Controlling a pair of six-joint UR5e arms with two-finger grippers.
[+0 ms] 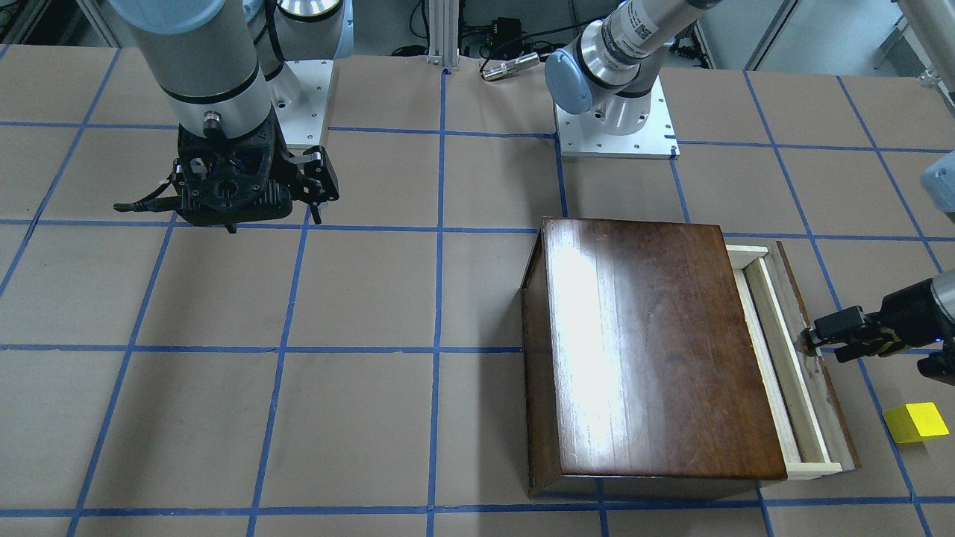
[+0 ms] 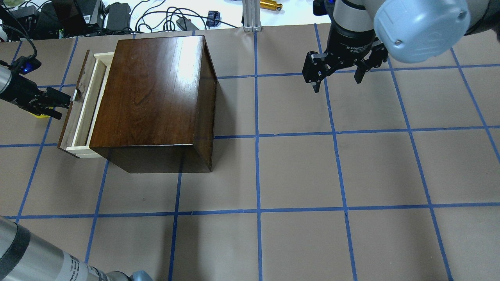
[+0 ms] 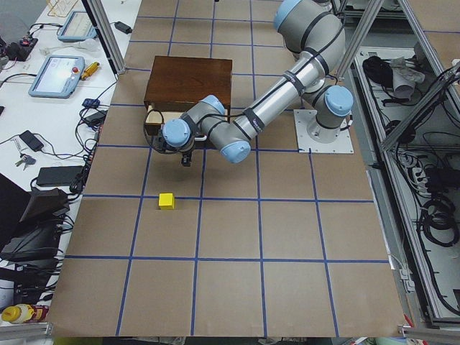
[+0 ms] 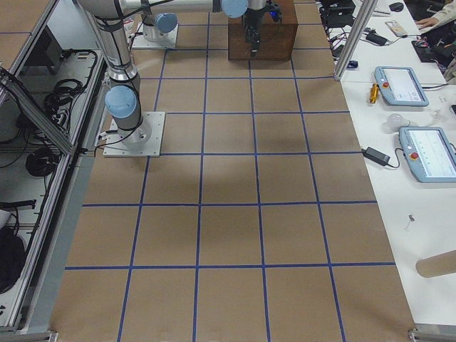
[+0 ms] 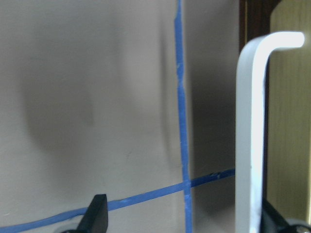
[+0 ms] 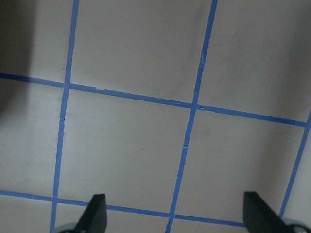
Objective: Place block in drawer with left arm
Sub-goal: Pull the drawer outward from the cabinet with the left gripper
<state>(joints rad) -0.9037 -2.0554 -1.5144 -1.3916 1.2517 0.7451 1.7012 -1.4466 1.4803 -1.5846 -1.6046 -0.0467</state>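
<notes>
Gridded table (image 1: 373, 298), drawer (image 1: 776, 350) ajar, left hand (image 1: 823, 343) at handle (image 5: 250, 136) (fingers (image 5: 97, 216) apart)

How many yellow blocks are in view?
1. The block lies on the table outside the drawer, just beyond its front panel, near the left gripper. More could be hidden inside the box.

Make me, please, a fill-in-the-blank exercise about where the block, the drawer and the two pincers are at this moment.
1. The block lies on the ___, outside the drawer.
2. The drawer stands partly ___.
3. The left pincer, fingers apart, is at the drawer's white ___.
4. The right pincer hangs open, far from the dark-brown wooden ___.
Missing words: table, open, handle, box.
</notes>
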